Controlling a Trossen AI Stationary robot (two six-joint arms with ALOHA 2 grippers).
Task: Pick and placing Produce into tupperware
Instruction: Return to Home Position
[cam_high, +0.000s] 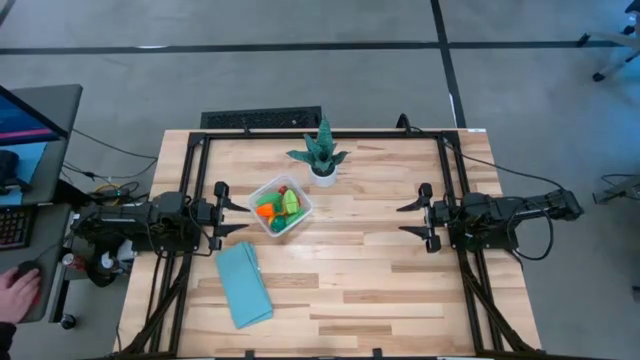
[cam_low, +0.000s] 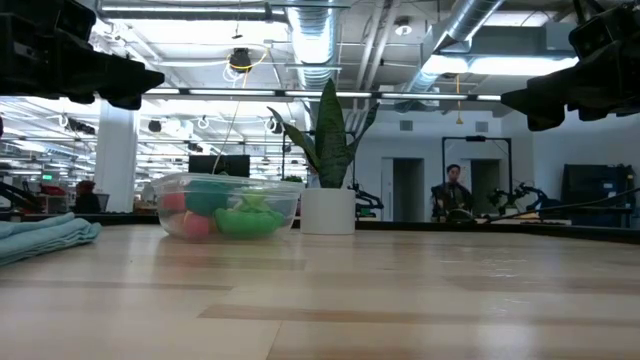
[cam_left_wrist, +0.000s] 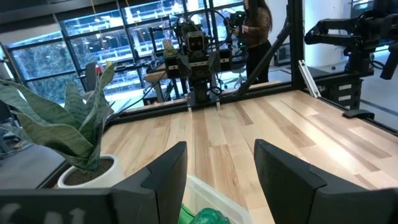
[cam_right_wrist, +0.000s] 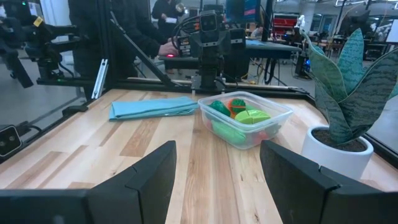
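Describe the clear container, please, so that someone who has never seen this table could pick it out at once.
On the wooden table, look left of centre, between the potted plant and the folded blue cloth. The container is the only see-through thing there, a shallow box holding bright toy produce.

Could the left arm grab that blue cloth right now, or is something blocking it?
Probably yes. The left gripper is open, and the blue cloth lies flat close beside it with nothing on top; the tupperware sits apart from the cloth.
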